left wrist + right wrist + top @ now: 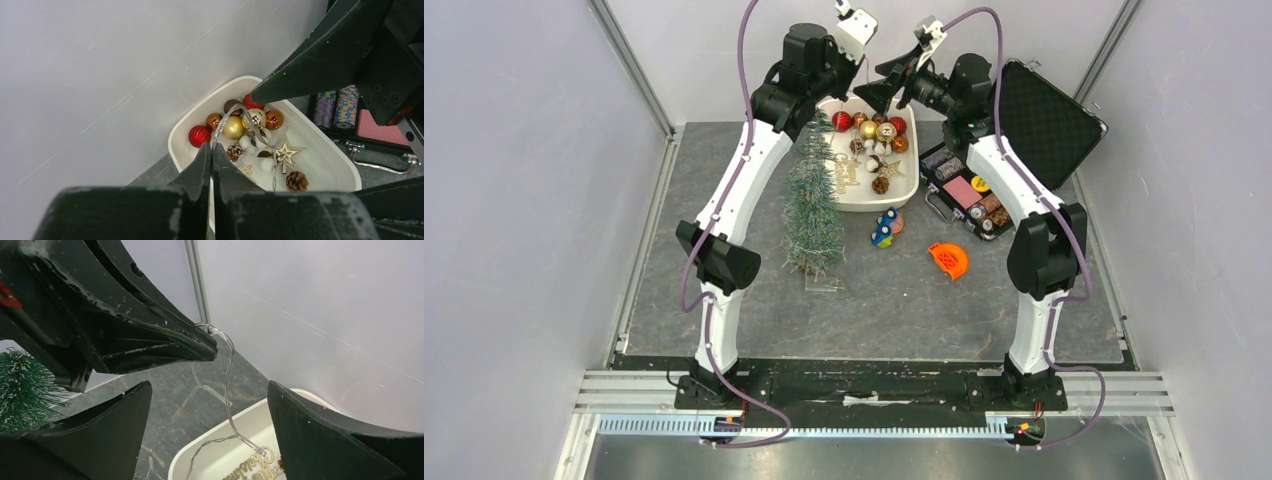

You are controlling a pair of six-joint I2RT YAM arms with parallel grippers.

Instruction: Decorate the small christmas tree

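Hovering above the tray [171,142], left tool [211,150] pinches clear wire [228,375]; right tool [209,390] gapes.

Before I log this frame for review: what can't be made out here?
- light wire: too thin in the top view; right wrist view's bottom edge cuts its lower run.
- small christmas tree: right wrist view shows only a sliver, behind the left tool.
- white tub: near end hidden by the left tool, left wrist view.

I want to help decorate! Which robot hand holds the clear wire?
The left gripper, pinched shut on the clear wire above the white tub; the right gripper is wide open and empty.
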